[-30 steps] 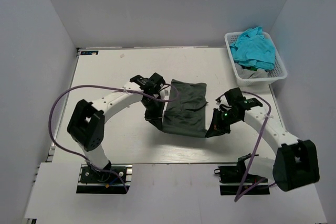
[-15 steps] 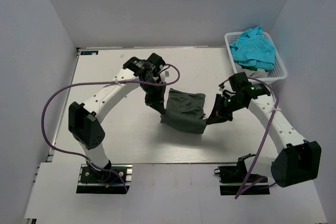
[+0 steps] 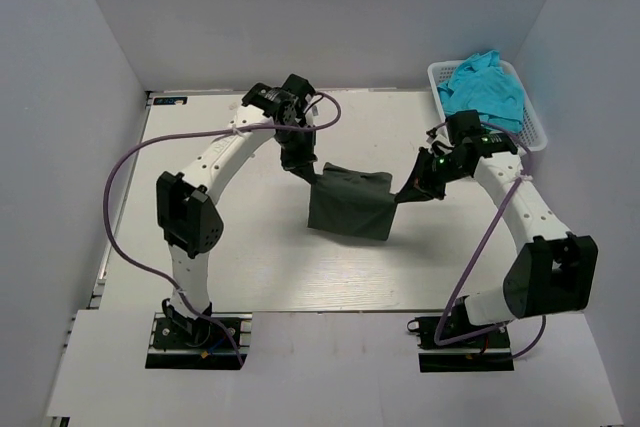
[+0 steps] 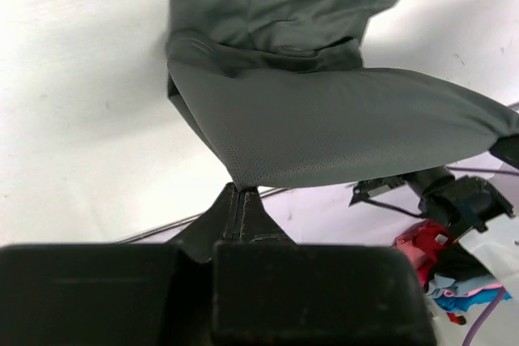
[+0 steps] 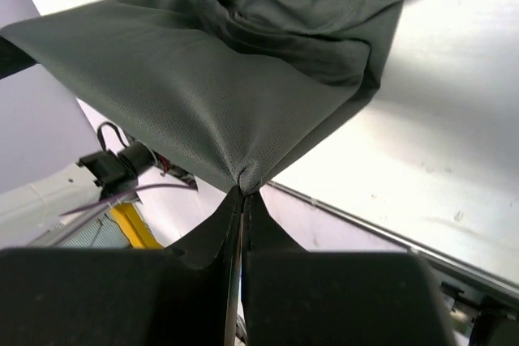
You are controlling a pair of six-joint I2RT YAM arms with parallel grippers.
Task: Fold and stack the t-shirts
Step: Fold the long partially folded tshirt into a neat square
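The dark charcoal-grey t-shirt (image 3: 350,205) hangs stretched between my two grippers over the middle of the table, its lower part drooping to the tabletop. My left gripper (image 3: 303,173) is shut on its left corner; the pinch shows in the left wrist view (image 4: 243,186) with the shirt (image 4: 324,111) spreading away. My right gripper (image 3: 404,196) is shut on its right corner, seen in the right wrist view (image 5: 246,185) with the shirt (image 5: 203,79) taut above. The turquoise-blue t-shirts (image 3: 483,92) lie heaped in the basket at the back right.
The white lattice basket (image 3: 532,137) stands at the table's back right corner, close to my right arm. A purple cable loops off each arm. White walls enclose the table (image 3: 213,262) on three sides.
Both grippers moved toward the back of the table, carrying the grey shirt with them. The shirt's held edge rose higher and now hangs stretched between them.
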